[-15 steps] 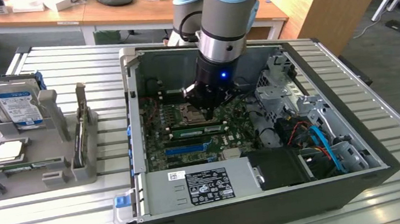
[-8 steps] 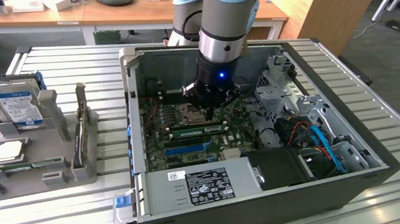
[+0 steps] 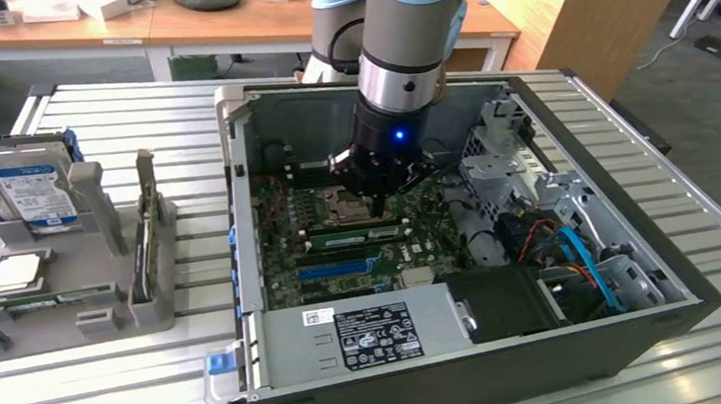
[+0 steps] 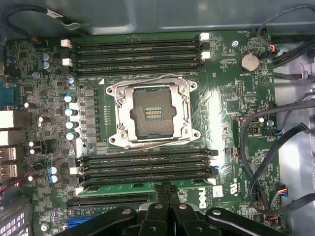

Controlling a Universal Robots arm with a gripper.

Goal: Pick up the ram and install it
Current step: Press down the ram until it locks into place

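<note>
A slatted metal table (image 3: 113, 385) holds an open computer case (image 3: 638, 334); inside, the ram (image 4: 142, 188) lies along the memory slot nearest the gripper (image 4: 168, 192), whose fingers are pressed together right at its edge; the wrist view shows the empty processor socket (image 4: 150, 114) and a Dell logo; the exterior view adds a grey holder (image 3: 74, 319) with a blue-labelled hard drive (image 3: 35, 194); the fingertips show below the arm there.
</note>
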